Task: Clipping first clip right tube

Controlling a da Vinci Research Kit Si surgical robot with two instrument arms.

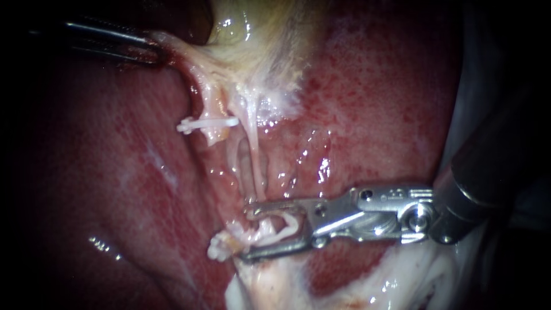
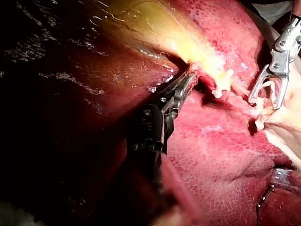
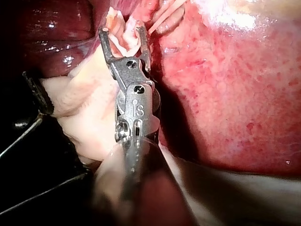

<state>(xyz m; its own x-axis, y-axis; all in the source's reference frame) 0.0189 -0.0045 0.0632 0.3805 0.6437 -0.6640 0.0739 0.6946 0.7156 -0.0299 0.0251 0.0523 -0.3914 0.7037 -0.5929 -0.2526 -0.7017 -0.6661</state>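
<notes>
Below the gallbladder (image 1: pixel 252 34), my right instrument (image 1: pixel 245 232) held in its jaws an unclosed clip (image 1: pixel 290 223) astride the right tube (image 1: pixel 255 161). My left instrument (image 1: pixel 154 51) gripped the gallbladder. Closing the clip remained.

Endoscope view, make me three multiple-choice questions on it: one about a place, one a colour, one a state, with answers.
1. Where is the upper clip? A on a pale tube below the gallbladder; B in the left instrument's jaws; C loose on the liver.
2. What colour is it? A blue; B white; C black.
3. How do the jaws of the right instrument stand? A flat together, empty; B out of view; C apart, holding a loaded clip.
Answers: 1 A, it clamps across that tube; 2 B, it is plainly white; 3 C, a white curve sits between both jaws.
</notes>
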